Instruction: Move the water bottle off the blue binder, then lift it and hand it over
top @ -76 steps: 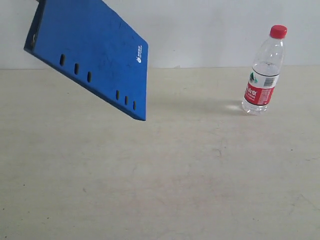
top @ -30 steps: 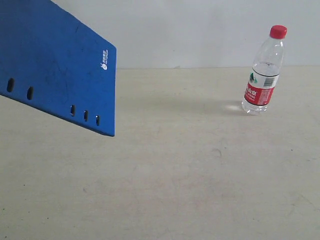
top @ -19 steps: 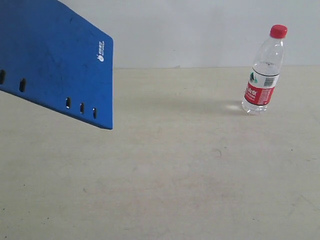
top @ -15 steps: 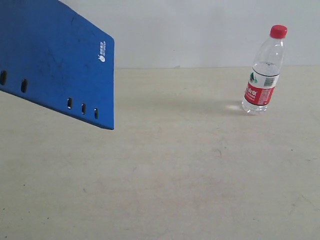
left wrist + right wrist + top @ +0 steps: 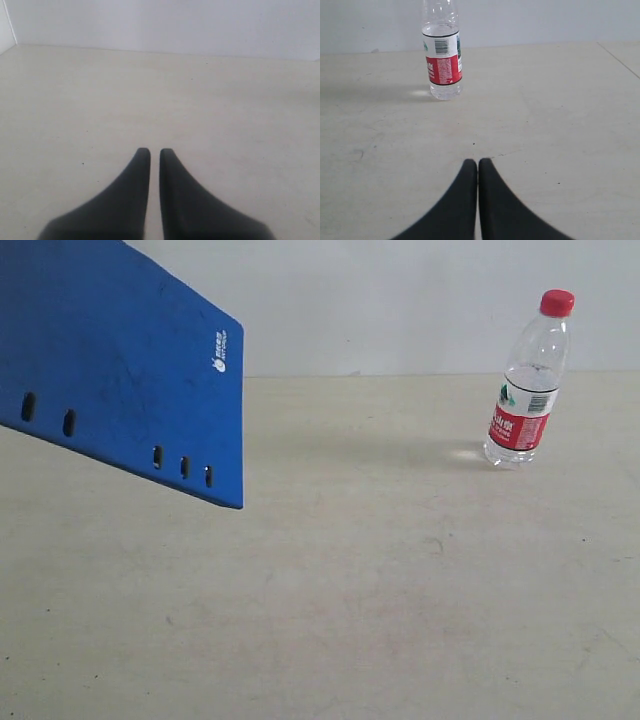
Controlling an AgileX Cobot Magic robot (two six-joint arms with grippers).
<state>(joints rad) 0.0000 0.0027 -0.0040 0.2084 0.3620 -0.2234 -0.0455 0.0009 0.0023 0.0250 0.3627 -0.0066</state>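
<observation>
—Grippers: how is the left gripper [image 5: 154, 150]?
—Pinched to a thin slit, empty, over the desk [image 5: 225, 100]. The right gripper [image 5: 478, 161] is pressed together, empty too.
—And the bottle [image 5: 442, 60]?
—Upright on the desk ahead of the right gripper, well apart from it. The binder [image 5: 120, 370] hangs tilted above the desk at the exterior view's left, far from the bottle; what holds it is out of view.
</observation>
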